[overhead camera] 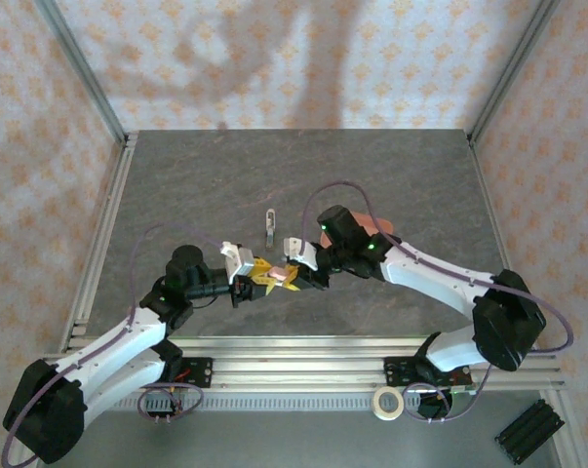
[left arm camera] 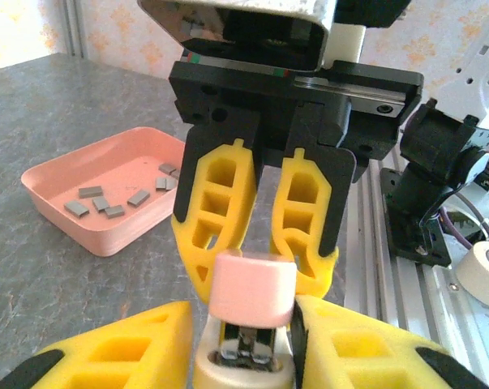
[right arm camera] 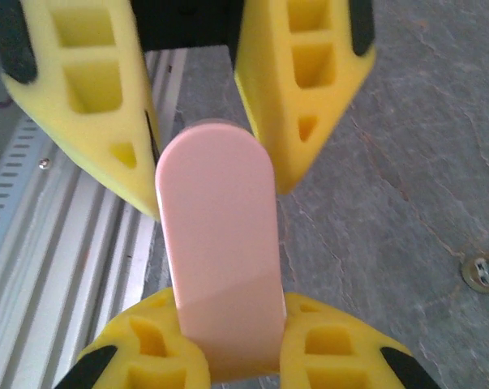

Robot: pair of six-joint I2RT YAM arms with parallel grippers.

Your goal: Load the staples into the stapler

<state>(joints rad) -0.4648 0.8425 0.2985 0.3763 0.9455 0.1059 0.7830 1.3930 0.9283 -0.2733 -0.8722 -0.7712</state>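
Observation:
The pale pink and white stapler (left arm camera: 252, 290) hangs well above the table between both grippers. My left gripper (left arm camera: 244, 348) is part open around its white lower end, where the silvery channel shows. My right gripper (right arm camera: 228, 356) is shut on the pink arm (right arm camera: 218, 259) from the opposite side. From above, the grippers meet nose to nose, the left gripper (overhead camera: 259, 279) and right gripper (overhead camera: 295, 275) with the stapler (overhead camera: 277, 276) between them. Several grey staples (left arm camera: 106, 204) lie in the salmon-pink tray (left arm camera: 106, 237), behind and right of the right gripper's fingers (left arm camera: 220, 211).
The right arm hides most of the tray (overhead camera: 381, 226). A small silvery metal piece (overhead camera: 270, 224) lies on the grey table beyond the grippers. A roll of tape (overhead camera: 388, 402) and a black block (overhead camera: 529, 429) sit past the rails at the near edge.

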